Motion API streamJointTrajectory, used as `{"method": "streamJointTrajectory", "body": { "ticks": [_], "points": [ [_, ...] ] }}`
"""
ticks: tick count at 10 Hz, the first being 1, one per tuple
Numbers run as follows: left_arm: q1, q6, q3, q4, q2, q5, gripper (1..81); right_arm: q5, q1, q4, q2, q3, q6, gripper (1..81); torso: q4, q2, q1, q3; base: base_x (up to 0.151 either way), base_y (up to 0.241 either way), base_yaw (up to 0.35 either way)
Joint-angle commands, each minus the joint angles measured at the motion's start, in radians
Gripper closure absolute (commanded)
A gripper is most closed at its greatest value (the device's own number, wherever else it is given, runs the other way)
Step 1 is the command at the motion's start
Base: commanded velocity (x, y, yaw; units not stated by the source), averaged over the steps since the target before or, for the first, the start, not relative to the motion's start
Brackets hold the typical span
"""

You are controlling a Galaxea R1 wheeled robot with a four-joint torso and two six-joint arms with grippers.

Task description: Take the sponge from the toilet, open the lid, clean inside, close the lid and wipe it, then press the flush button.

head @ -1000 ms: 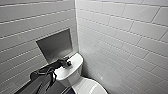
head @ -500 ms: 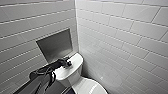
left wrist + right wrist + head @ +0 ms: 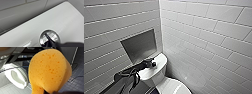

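The white toilet (image 3: 156, 75) stands in the corner with its lid (image 3: 172, 87) up. My left arm reaches in over the tank top, and my left gripper (image 3: 154, 64) is shut, its dark tip (image 3: 48, 38) resting on the round chrome flush button (image 3: 52, 36) in the middle of the tank top (image 3: 37, 25). In the right wrist view the orange-yellow sponge (image 3: 50, 70) looms large and bent, with my right gripper (image 3: 48, 92) shut on its lower edge. Behind the sponge lies the toilet's white oval (image 3: 16, 77).
White tiled walls (image 3: 204, 37) close in on both sides of the toilet. A grey recessed niche (image 3: 140, 46) sits in the wall just above the tank. Dark floor tiles (image 3: 77, 84) with a thin cable lie beyond the sponge.
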Motion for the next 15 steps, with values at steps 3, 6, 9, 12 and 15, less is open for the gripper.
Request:
{"method": "streamJointTrajectory", "body": {
  "ticks": [3, 6, 9, 12, 15],
  "points": [
    [-0.242, 0.001, 0.042, -0.073, -0.016, 0.203, 81.1, -0.071, -0.016, -0.018, -0.011, 0.024, -0.006, 81.1, 0.0, 0.0, 0.0, 0.0, 0.0, 0.0, 0.0],
    [-0.37, 0.001, 0.229, -0.203, -0.156, 0.248, 81.1, -0.071, -0.016, -0.018, -0.014, 0.029, -0.006, 81.1, 0.0, 0.001, 0.0, 0.0, 0.0, 0.0, 0.0],
    [-0.388, -0.007, 0.587, -0.254, -0.406, 0.246, 81.1, -0.071, -0.011, -0.018, -0.017, 0.03, -0.004, 81.1, 0.0, 0.001, 0.001, -0.001, 0.0, 0.0, 0.0],
    [-0.315, -0.005, 1.166, -0.221, -0.72, 0.24, 81.1, -0.071, 0.004, -0.012, -0.017, 0.013, -0.001, 81.1, 0.0, 0.001, 0.002, -0.001, 0.0, 0.0, 0.0],
    [-0.054, 0.0, 1.533, -0.111, -0.978, 0.169, 81.1, -0.016, 0.007, -0.016, -0.019, -0.006, 0.0, 81.1, 0.0, 0.001, 0.002, -0.001, 0.0, 0.0, 0.0]
  ]
}}
